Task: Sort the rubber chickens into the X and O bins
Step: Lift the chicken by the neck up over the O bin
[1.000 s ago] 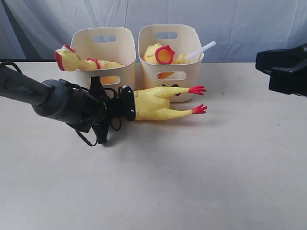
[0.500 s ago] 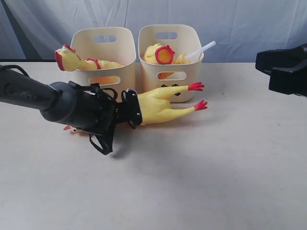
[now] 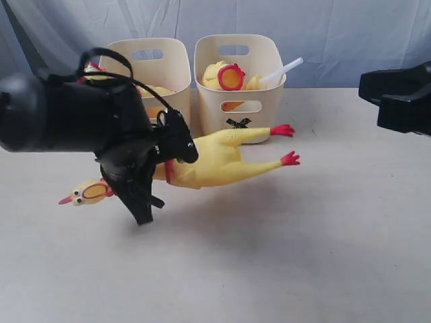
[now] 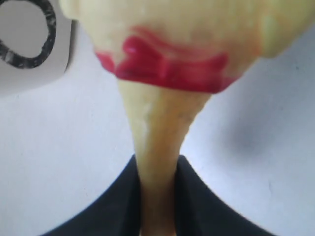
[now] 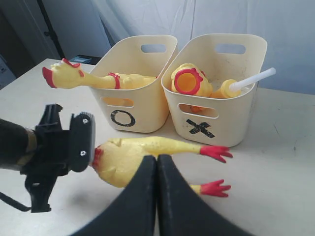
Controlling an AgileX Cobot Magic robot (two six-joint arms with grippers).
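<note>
The left tool (image 3: 174,142) is clamped narrow on the neck of a rubber chicken (image 3: 215,163). The left wrist view shows the thin yellow neck pinched between the black jaws, with the red ring just beyond them. From the tool the body runs out toward 3 o'clock, ending in red feet (image 3: 291,159), and the head (image 3: 86,193) dangles toward 8 o'clock, low over the counter (image 3: 283,269). The bird looks lifted, with its shadow beneath it.

The grip is the weak point. The neck is slim and soft and all the weight hangs to one side, so a quick swing could let it slide out through the jaws.

At 12 to 1 o'clock stand the O bin (image 5: 147,98) and the X bin (image 5: 236,118). The trailing feet pass close to the X bin's front and could catch it or shove it.

A second chicken (image 5: 93,79) lies draped over the O bin's rim, head outside, and a brush from the arm could tip it out. The third chicken (image 5: 189,81), with its white tube (image 5: 252,78), lies in the X bin.

The right tool (image 5: 156,160) is pressed closed and empty, well off at 3 o'clock.
</note>
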